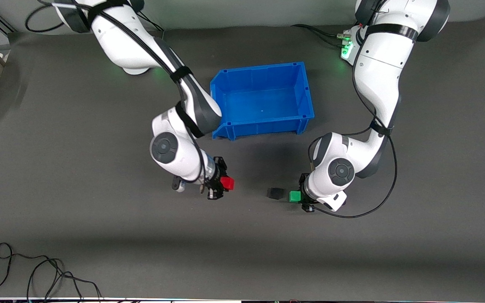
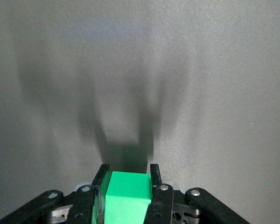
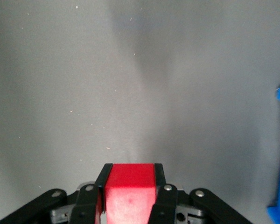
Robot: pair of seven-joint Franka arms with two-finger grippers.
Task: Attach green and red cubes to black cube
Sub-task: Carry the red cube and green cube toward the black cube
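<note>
Green and red, one small plain cube in each of my hands: my left gripper (image 1: pixel 298 197) clamps the bright green cube (image 1: pixel 295 196) just beside the matte black cube (image 1: pixel 274 193) on the grey mat (image 1: pixel 99 235), while my right gripper (image 1: pixel 221 184) clenches the bright red cube (image 1: pixel 227 183) over the mat, well apart from it. The black cube lies loose, nearer the front camera than the blue plastic bin (image 1: pixel 302 90), so I judge that a push from one side alone could slide it away instead of seating. Neither wrist view shows it, so a tilted face could jam.

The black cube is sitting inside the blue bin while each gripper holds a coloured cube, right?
Not quite. The black cube lies on the grey mat, nearer the front camera than the blue bin, as the front view shows. The left gripper does hold the green cube, the right gripper the red cube.
</note>
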